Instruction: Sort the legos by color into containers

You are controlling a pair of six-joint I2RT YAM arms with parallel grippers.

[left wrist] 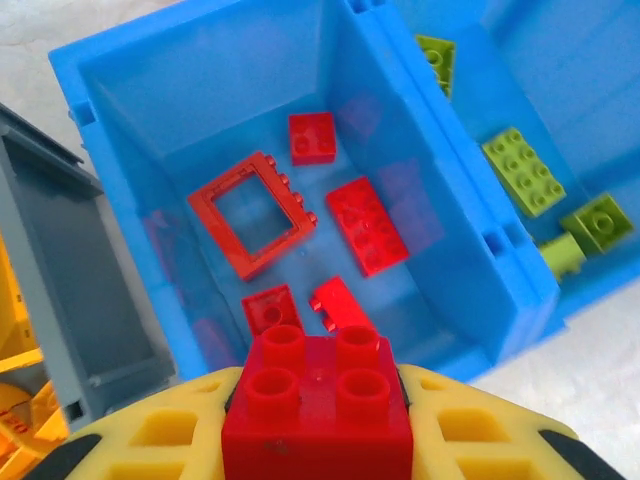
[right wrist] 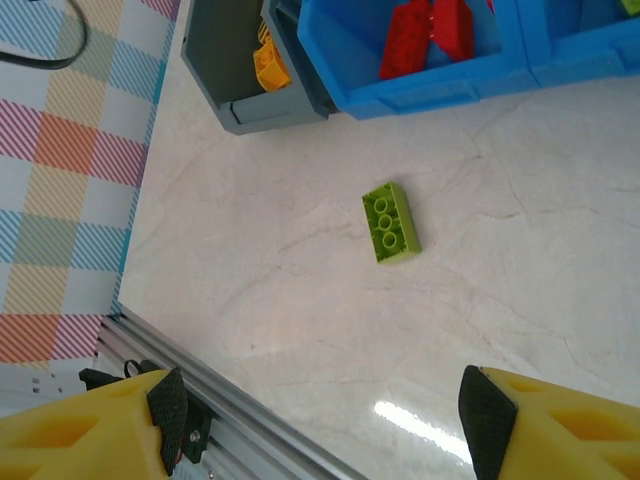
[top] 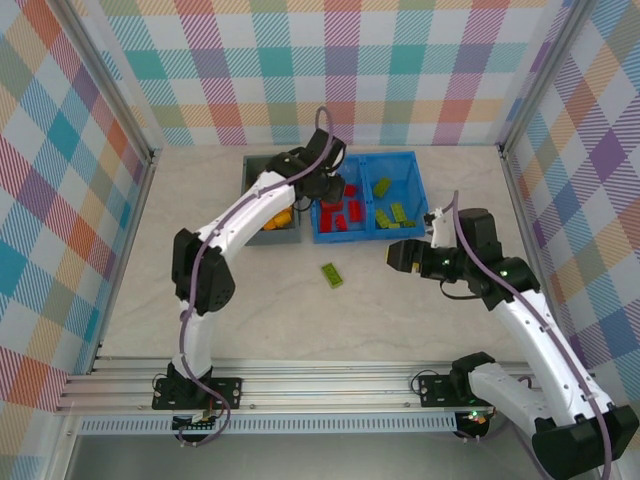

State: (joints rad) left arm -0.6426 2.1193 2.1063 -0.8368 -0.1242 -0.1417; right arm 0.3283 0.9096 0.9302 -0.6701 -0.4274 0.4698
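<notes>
- The table (top: pixel 147 270) is pale, marble-patterned and flat, and both bins stand toward its far side.
- The blue bin (top: pixel 350 238) is bright, wide and rectangular, with a wall splitting it into a left and a right compartment. In the top view its long side runs left to right.
- The grey bin (top: pixel 258 170) is dark, open and narrower. It stands just beside the blue bin's left wall, with its long axis running near to far.
- The left gripper (left wrist: pixel 318 420) hangs over the blue bin's left compartment, its yellow fingers (left wrist: pixel 170 435) clamped on a red brick.
- The right gripper (right wrist: pixel 325 415) hovers above bare table on the near right, its jaws wide apart with nothing between them.
- The held red brick (left wrist: pixel 318 400) is square, with four studs facing up.
- The red frame brick (left wrist: pixel 255 212) is a hollow rectangle lying flat on the left compartment's floor, turned askew to the walls.
- A lime green brick (top: pixel 332 274) lies alone on the table in front of the blue bin. It is oblong and its hollow underside faces up. In the top view its long axis runs diagonally from far-left to near-right.
- A red oblong brick (left wrist: pixel 367 225) lies flat beside the frame, also on a diagonal, with smaller red pieces (left wrist: pixel 313 137) around it.
- Lime green bricks (left wrist: pixel 522 170) lie in the right compartment.
- Yellow-orange bricks (top: pixel 283 218) sit at the grey bin's near end.
</notes>
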